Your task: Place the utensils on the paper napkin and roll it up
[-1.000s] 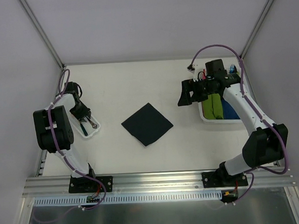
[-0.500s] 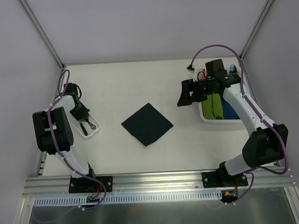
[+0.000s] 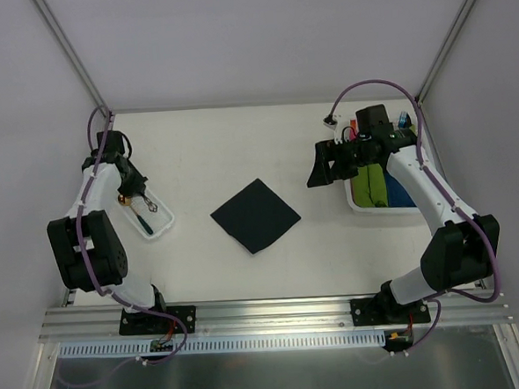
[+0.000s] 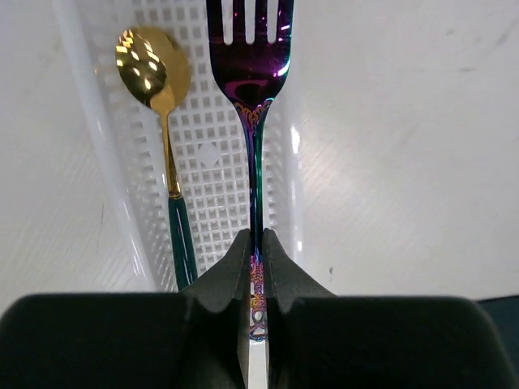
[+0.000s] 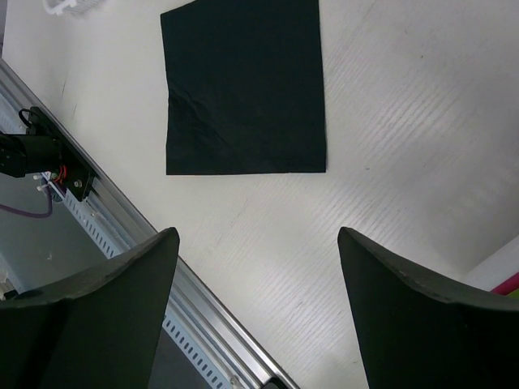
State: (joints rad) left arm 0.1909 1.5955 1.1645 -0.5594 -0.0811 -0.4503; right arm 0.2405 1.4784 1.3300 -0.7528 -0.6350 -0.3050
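Left fingers: just clenched on fork handle, over tray by bench's left edge
Spoon: lying in tray
Napkin: flat, mid-bench, bare
Right fingers: spread, empty
Meaning: first utensil secured, carry to napkin likely next

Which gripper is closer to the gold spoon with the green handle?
Left. The left gripper is shut on the iridescent metal fork, just beside the gold spoon in the white mesh tray. The right gripper hangs open far across the table, past the black paper napkin.
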